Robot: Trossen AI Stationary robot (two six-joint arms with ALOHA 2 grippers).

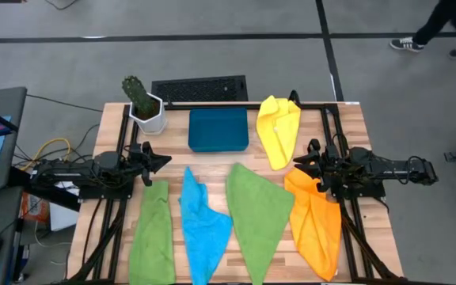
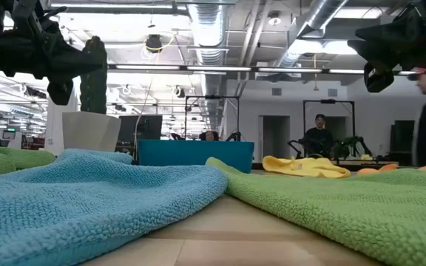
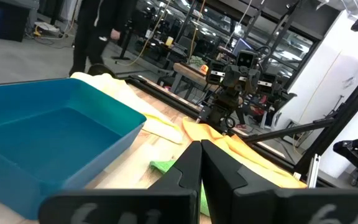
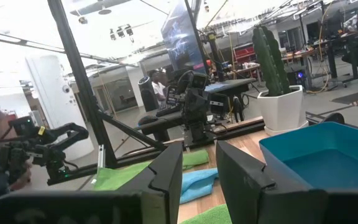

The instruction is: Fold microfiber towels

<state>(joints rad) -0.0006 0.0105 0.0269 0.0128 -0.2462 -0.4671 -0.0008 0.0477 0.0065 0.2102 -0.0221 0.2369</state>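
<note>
Soft microfiber towels (image 1: 258,215) are judged light and limp, best pinched at a corner; left hand (image 1: 153,162) is clenched empty, right hand (image 1: 305,162) half-released, empty.

Five plain towels lie on the pale wood table (image 1: 370,229) — a green towel (image 1: 153,233), a sky-blue towel (image 1: 203,226), a larger green towel (image 1: 258,210), an orange towel (image 1: 317,222) and a yellow towel (image 1: 279,129). The tray (image 1: 218,130) is dark teal — the cactus (image 1: 136,91) green in a white pot (image 1: 150,117).
</note>
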